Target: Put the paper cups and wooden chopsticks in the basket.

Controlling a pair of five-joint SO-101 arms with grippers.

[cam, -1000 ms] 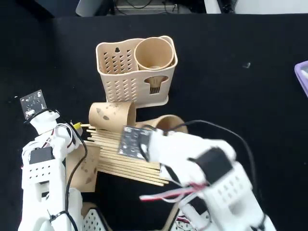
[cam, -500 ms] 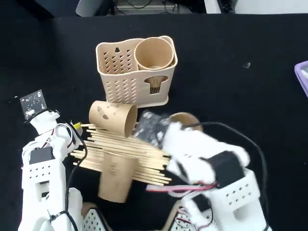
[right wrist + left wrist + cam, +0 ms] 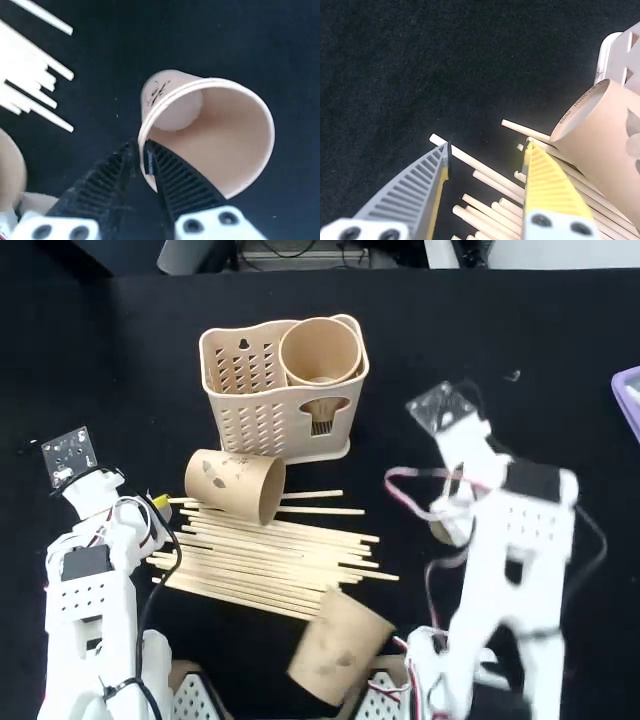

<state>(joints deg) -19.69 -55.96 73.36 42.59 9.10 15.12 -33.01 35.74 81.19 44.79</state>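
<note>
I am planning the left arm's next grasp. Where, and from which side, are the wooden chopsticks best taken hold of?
Probably at the ends nearest the open left gripper, coming from above and closing across the sticks. The chopsticks lie flat and nearly parallel, with free ends there, while a paper cup lies on them at the side toward the basket.

Arms of white printed plastic; left arm (image 3: 88,590) has a perforated housing and black cables; right arm (image 3: 515,540) trails pink-white wires; left gripper (image 3: 487,150) grey ribbed, yellow-faced; right gripper (image 3: 141,147) black ribbed, screws at base
</note>
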